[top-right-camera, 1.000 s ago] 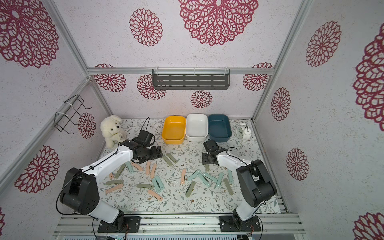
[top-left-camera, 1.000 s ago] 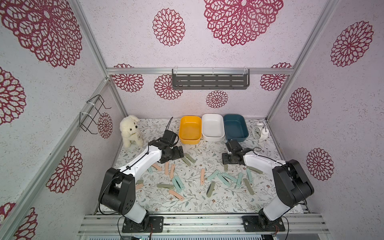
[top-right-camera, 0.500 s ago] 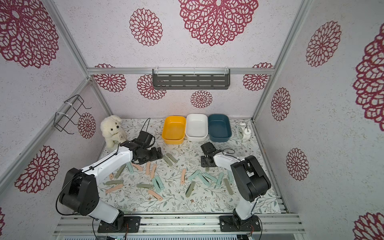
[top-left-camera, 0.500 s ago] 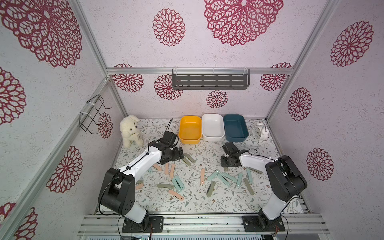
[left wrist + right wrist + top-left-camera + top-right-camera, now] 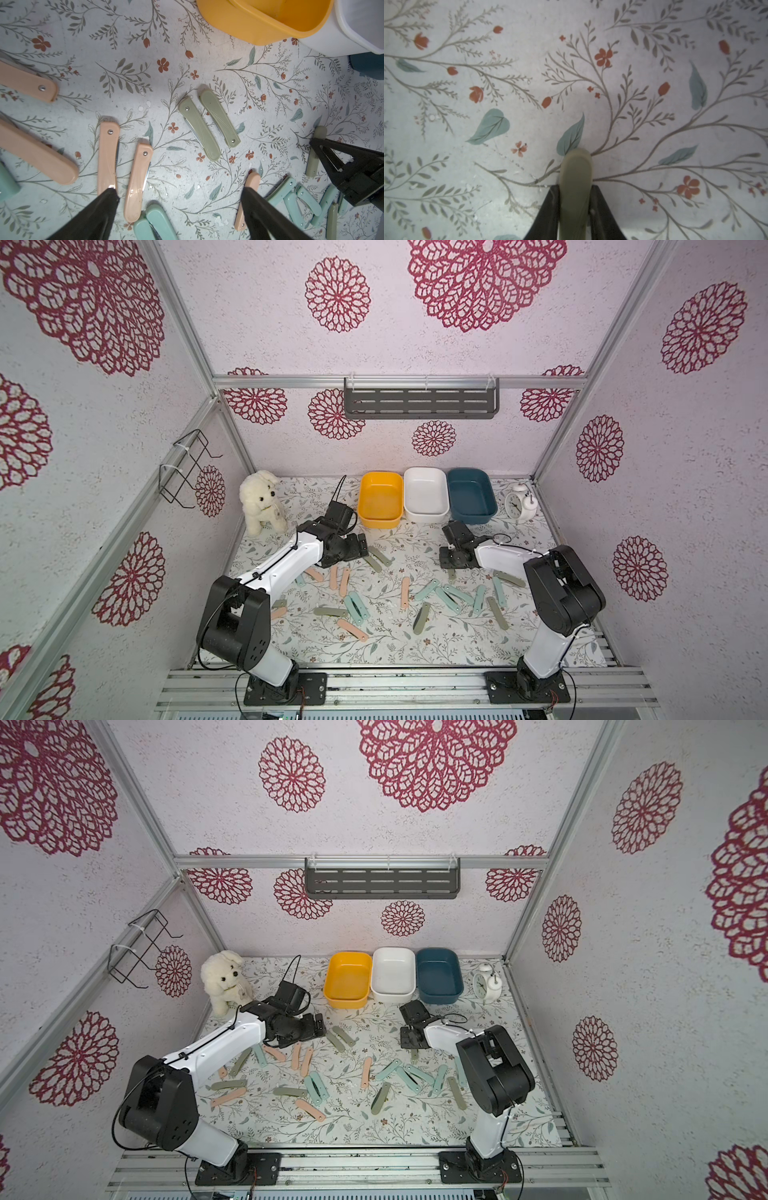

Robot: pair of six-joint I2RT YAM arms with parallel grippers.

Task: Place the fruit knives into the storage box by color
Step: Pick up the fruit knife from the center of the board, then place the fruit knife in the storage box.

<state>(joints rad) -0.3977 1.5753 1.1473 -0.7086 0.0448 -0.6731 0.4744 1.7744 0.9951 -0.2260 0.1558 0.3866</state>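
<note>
The right claw has squeezed in since a moment ago! Now, from the left: left claw spread wide above pink knives, loose knives strewn over the desk, three tubs along the back, right claw gripping an olive knife down at the desk.

Right wrist view crops the olive knife in the right gripper — far end unseen. Left wrist view crops the white tub and teal tub.
</note>
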